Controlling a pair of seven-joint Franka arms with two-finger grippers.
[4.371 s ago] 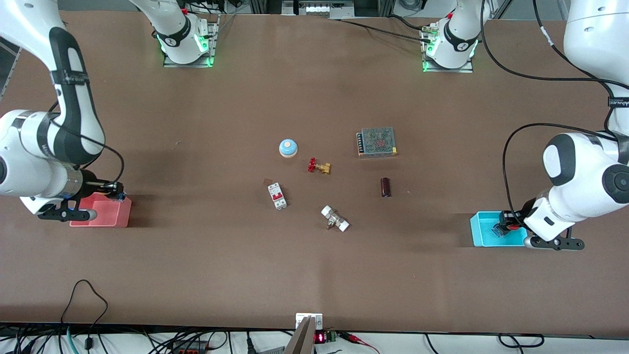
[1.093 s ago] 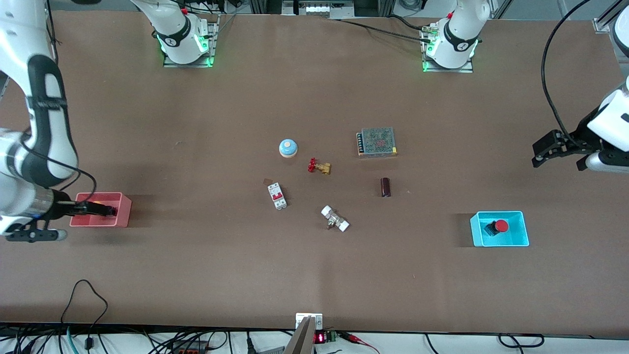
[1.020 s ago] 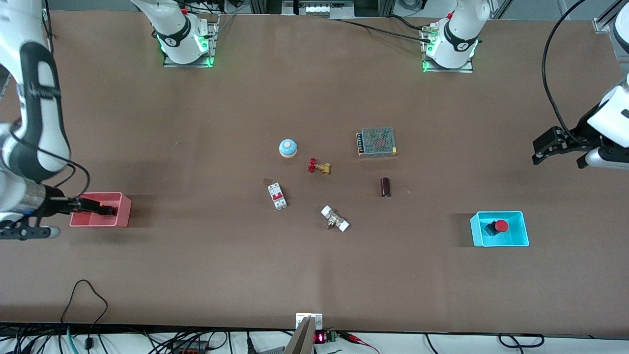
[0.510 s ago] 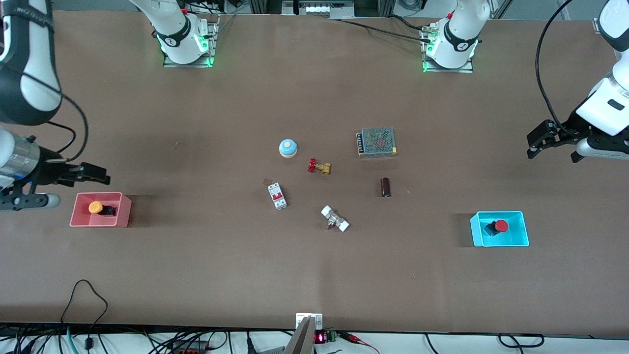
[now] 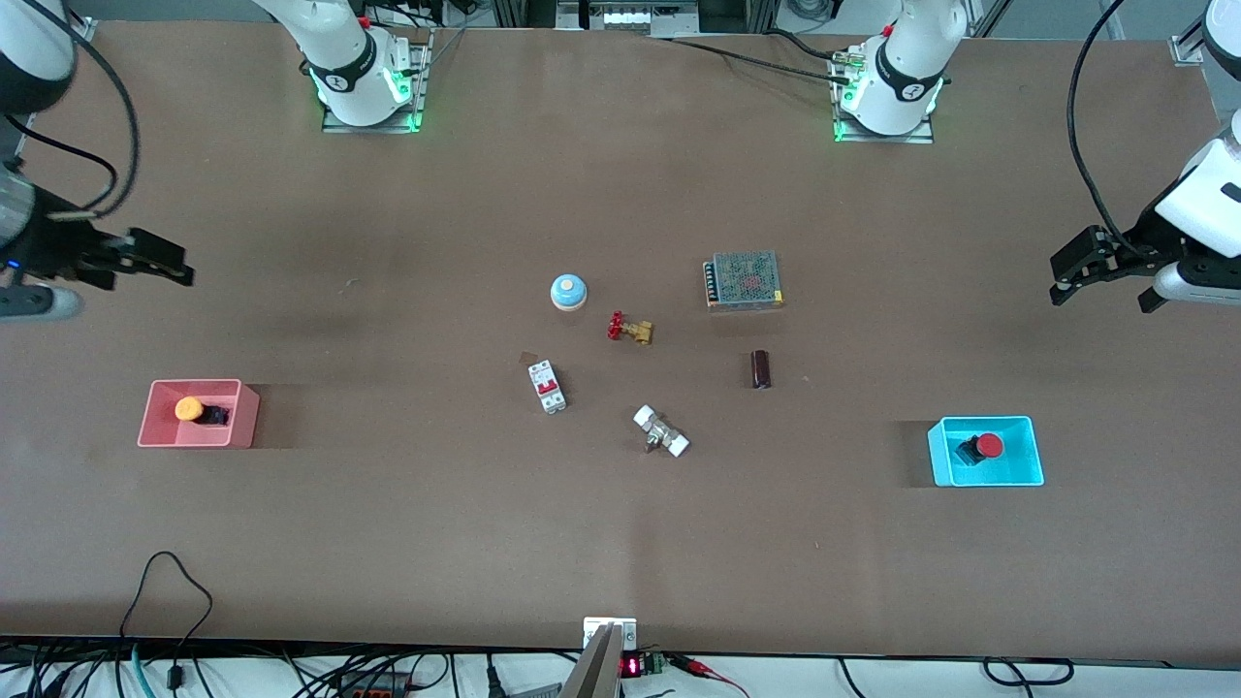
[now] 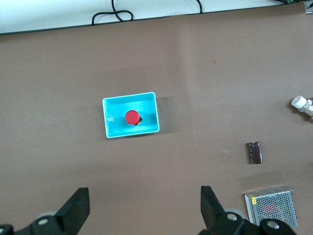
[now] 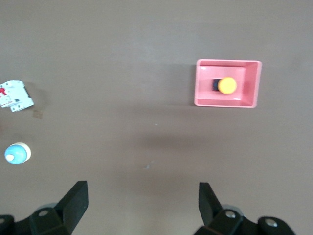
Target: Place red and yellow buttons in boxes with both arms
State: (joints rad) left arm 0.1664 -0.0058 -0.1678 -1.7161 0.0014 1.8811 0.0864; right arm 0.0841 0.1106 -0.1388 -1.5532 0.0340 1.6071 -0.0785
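The orange-yellow button [image 5: 189, 409] lies in the pink-red box [image 5: 243, 423] at the right arm's end of the table; both show in the right wrist view, the button [image 7: 227, 85] and the box [image 7: 202, 85]. The red button [image 5: 988, 445] lies in the cyan-blue box [image 5: 1018, 470] at the left arm's end; both show in the left wrist view, the button [image 6: 131, 117] and the box [image 6: 149, 120]. My right gripper [image 5: 160, 263] is open and empty, raised over bare table. My left gripper [image 5: 1071, 280] is open and empty, raised over bare table.
In the table's middle lie a blue-domed bell [image 5: 569, 292], a red-handled brass valve [image 5: 628, 329], a white breaker [image 5: 547, 386], a white fitting [image 5: 661, 431], a dark cylinder [image 5: 761, 369] and a metal mesh power supply [image 5: 744, 279].
My right gripper let go of the yellow button, rose out of the pink-red box and drew back toward its base side. My left gripper opened and rose out of the cyan-blue box.
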